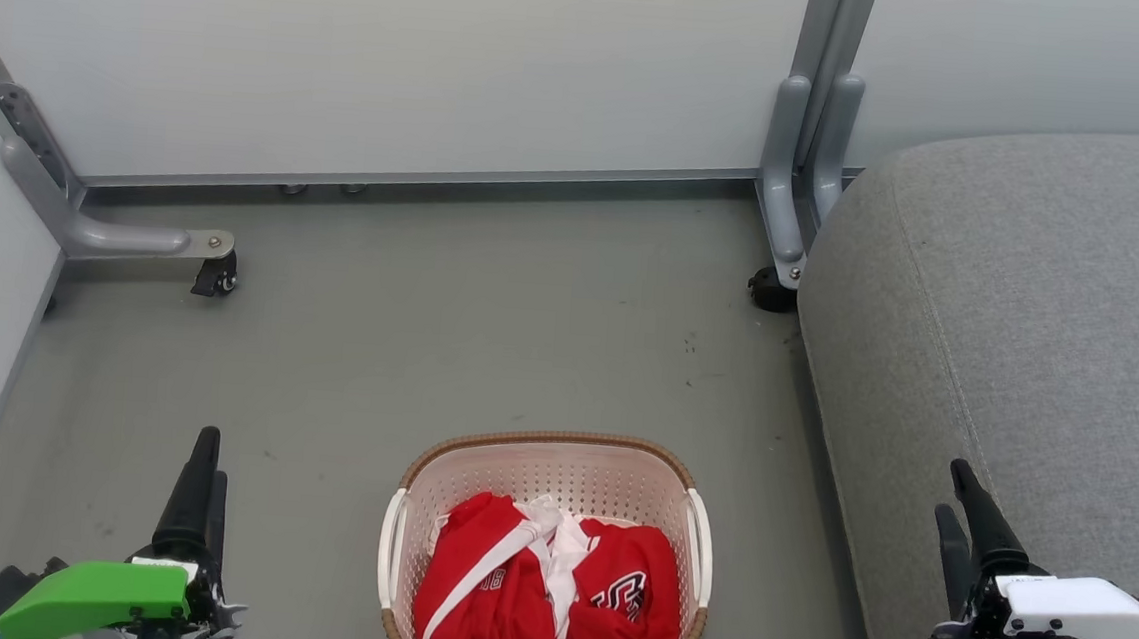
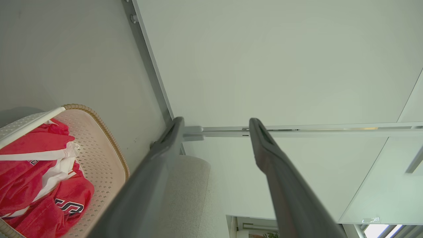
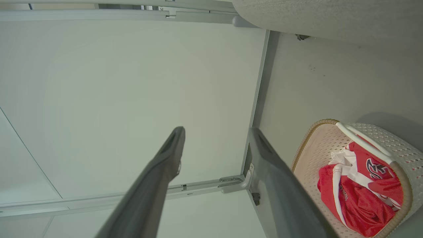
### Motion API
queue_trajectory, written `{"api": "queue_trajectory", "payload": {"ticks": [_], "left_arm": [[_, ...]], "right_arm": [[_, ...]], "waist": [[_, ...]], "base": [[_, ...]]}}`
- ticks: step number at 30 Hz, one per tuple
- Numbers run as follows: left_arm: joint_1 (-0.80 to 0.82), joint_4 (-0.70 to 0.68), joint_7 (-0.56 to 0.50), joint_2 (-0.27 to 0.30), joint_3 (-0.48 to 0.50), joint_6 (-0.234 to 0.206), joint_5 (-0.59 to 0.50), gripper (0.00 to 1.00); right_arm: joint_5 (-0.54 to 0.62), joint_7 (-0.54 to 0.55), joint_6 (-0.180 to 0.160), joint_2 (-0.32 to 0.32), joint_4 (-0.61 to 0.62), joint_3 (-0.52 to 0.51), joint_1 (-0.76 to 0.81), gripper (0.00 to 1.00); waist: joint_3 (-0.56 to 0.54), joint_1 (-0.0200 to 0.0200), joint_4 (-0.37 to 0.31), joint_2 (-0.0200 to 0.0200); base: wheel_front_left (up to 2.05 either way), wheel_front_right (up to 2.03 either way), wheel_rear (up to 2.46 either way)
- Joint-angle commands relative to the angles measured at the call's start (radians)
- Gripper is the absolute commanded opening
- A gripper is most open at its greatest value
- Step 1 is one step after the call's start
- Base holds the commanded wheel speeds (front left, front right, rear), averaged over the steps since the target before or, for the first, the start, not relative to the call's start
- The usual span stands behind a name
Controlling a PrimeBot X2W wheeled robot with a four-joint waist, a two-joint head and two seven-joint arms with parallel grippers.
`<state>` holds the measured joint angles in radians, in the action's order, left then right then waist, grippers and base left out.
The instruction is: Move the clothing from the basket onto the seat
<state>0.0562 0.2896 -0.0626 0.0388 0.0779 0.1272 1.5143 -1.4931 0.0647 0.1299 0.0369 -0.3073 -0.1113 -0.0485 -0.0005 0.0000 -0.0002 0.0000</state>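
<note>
Red clothing [image 1: 550,594] with white stripes and a black-and-white logo lies bunched in the cream perforated basket [image 1: 549,463], which stands on the grey floor at bottom centre. The basket [image 2: 99,138] and clothing [image 2: 36,178] also sit at the lower left of the left wrist view, and the basket [image 3: 317,145] with clothing [image 3: 357,195] at the lower right of the right wrist view. The grey seat [image 1: 1050,323] fills the right side. My left gripper [image 1: 202,479] stands open left of the basket, holding nothing. My right gripper [image 1: 962,507] is open over the seat's front edge, empty.
Pale partition panels [image 1: 397,57] close off the back and left. Their grey metal feet carry castors: one [image 1: 216,280] at left and one [image 1: 770,291] beside the seat's corner. Bare grey floor [image 1: 489,324] lies between the basket and the panels.
</note>
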Motion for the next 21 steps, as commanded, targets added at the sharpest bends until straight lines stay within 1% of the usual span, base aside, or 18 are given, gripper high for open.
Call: {"api": "queue_trajectory", "payload": {"ticks": [1, 2, 7, 13, 18, 21], "left_arm": [[0.009, -0.023, 0.007, 0.003, -0.002, 0.001, -0.027, 1.0], [0.009, -0.023, 0.007, 0.003, -0.002, 0.001, -0.027, 1.0], [0.004, -0.047, 0.031, 0.004, -0.007, -0.001, -0.129, 1.0], [-0.006, -0.088, 0.057, 0.005, -0.02, -0.024, -0.245, 1.0], [-0.016, -0.118, 0.077, 0.005, -0.05, -0.038, -0.364, 1.0], [-0.023, -0.132, 0.088, 0.006, -0.063, -0.047, -0.408, 1.0]], "right_arm": [[0.031, -0.009, 0.0, 0.005, 0.018, -0.004, -0.012, 1.0], [0.031, -0.009, 0.0, 0.005, 0.018, -0.004, -0.012, 1.0], [0.188, -0.033, 0.0, 0.005, 0.066, 0.009, -0.002, 1.0], [0.347, -0.059, 0.0, 0.009, 0.108, 0.035, 0.011, 1.0], [0.446, -0.08, 0.0, 0.017, 0.124, 0.061, 0.02, 1.0], [0.501, -0.091, 0.0, 0.024, 0.132, 0.08, 0.028, 1.0]], "waist": [[0.0, 0.0, 0.0, 0.0], [0.0, 0.0, 0.0, 0.0], [0.0, 0.0, -0.001, 0.0], [0.002, 0.0, -0.007, 0.0], [0.001, 0.0, -0.01, 0.0], [0.001, 0.0, -0.011, 0.0]], "base": [[0.0, 0.0, 0.0], [0.0, 0.0, 0.0], [0.0, 0.0, 0.0], [0.0, 0.0, 0.0], [0.0, 0.0, 0.0], [0.0, 0.0, 0.0]]}}
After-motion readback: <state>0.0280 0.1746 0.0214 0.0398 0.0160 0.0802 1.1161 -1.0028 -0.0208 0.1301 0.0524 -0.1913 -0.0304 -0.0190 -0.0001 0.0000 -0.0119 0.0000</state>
